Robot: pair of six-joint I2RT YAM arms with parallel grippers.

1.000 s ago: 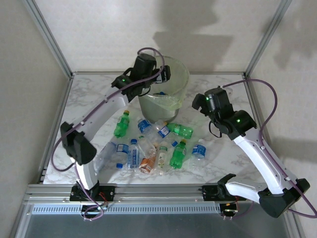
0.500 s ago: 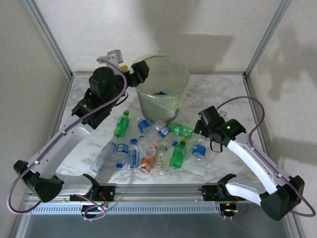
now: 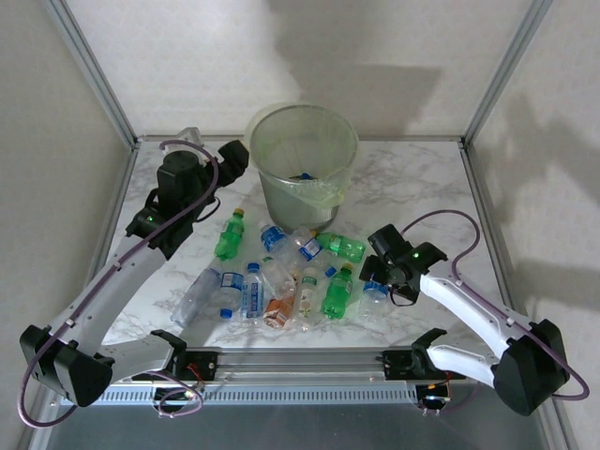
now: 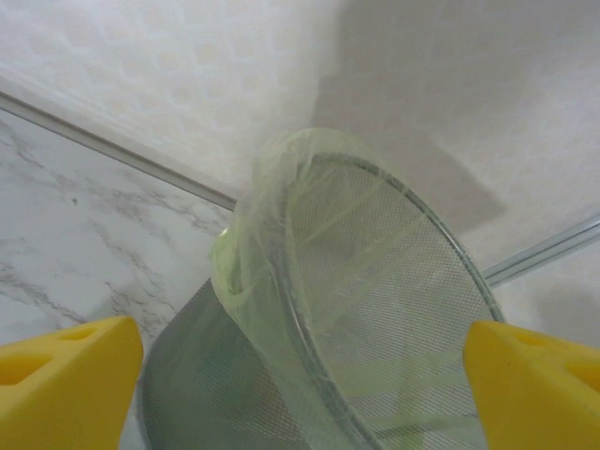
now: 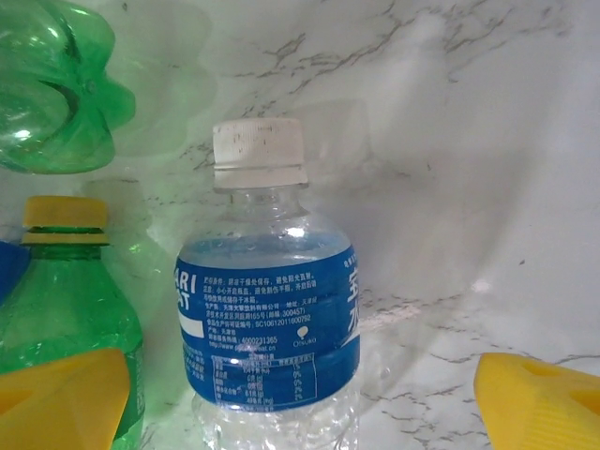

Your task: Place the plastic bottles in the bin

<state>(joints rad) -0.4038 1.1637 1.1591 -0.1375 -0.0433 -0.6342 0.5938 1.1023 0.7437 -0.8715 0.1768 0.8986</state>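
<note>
The pale-green bin with its clear liner stands at the back middle of the table, something blue lying inside. My left gripper hangs open and empty just left of its rim; from the left wrist the bin sits between the yellow fingertips. Several plastic bottles lie in a heap in front: green ones, clear blue-labelled ones, one orange-labelled. My right gripper is low over the rightmost clear bottle, which has a white cap. The jaws stand open on either side of it, apart from it.
Two green bottles lie close on the left of the straddled bottle. Bare marble lies to its right. Metal frame posts and white walls close in the table at the back and sides.
My left arm has drawn back from above the bin to its left side. My right arm has come down and forward onto the rightmost bottle of the heap.
</note>
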